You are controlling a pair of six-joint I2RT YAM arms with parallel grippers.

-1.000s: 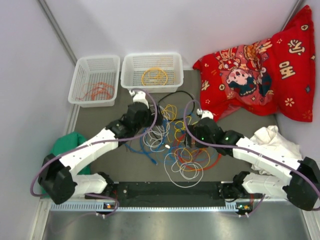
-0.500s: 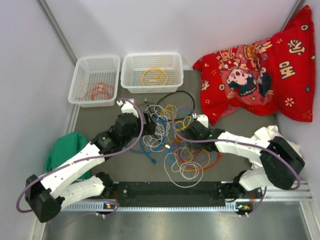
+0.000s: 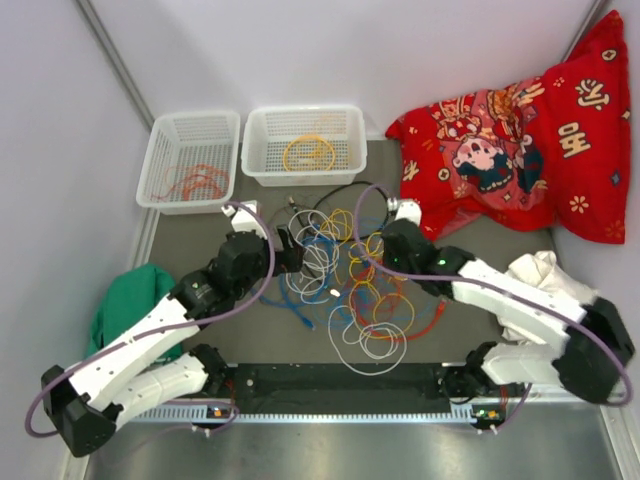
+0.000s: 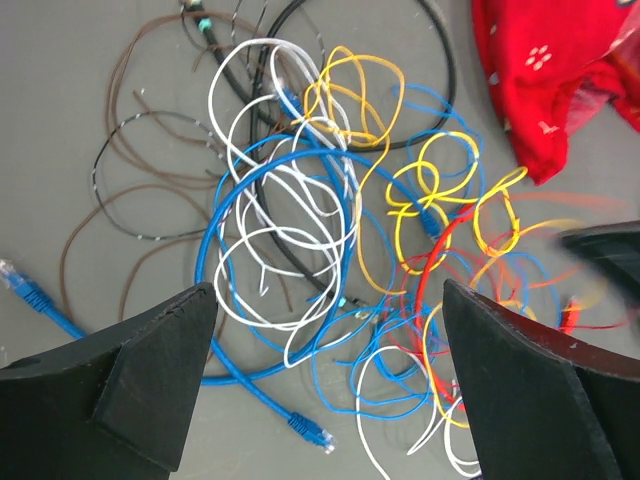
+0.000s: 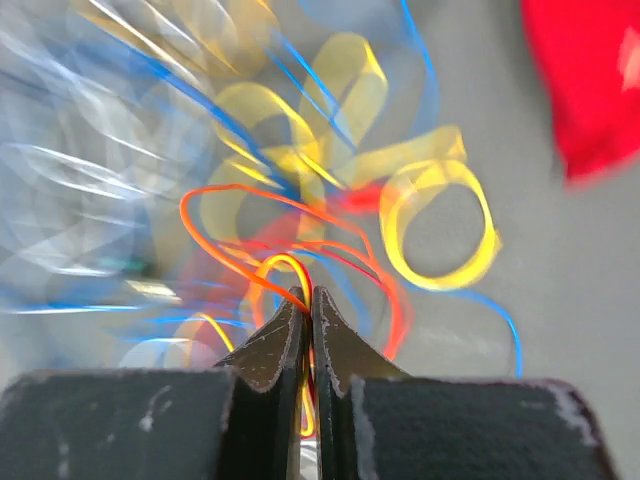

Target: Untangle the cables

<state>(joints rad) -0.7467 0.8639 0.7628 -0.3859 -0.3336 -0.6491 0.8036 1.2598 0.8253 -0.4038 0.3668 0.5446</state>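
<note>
The right fingers (image 5: 298, 322), spread wide a second ago, have now pinched shut on an orange strand (image 5: 260, 195) at the right side of the pile, and the right arm has swung its wrist up toward the red cloth (image 3: 520, 140). The cables (image 3: 345, 290) lie heaped at the centre of the grey tabletop (image 3: 260, 335), yellow, blue, white and black loops crossing one another. Two white baskets (image 3: 190, 125) at the upper left already hold an orange and a yellow coil.

The step in hand looks like drawing the pinched strand free. It probably calls for a slow, steady lift away from the heap, since yellow and blue loops cross it and could ride up with it.

The left fingers (image 4: 150, 370) hang fully spread and empty over the blue and white loops, well placed to pin them. The left arm reaches long from the lower left, and the right arm bends in from the lower right.
</note>
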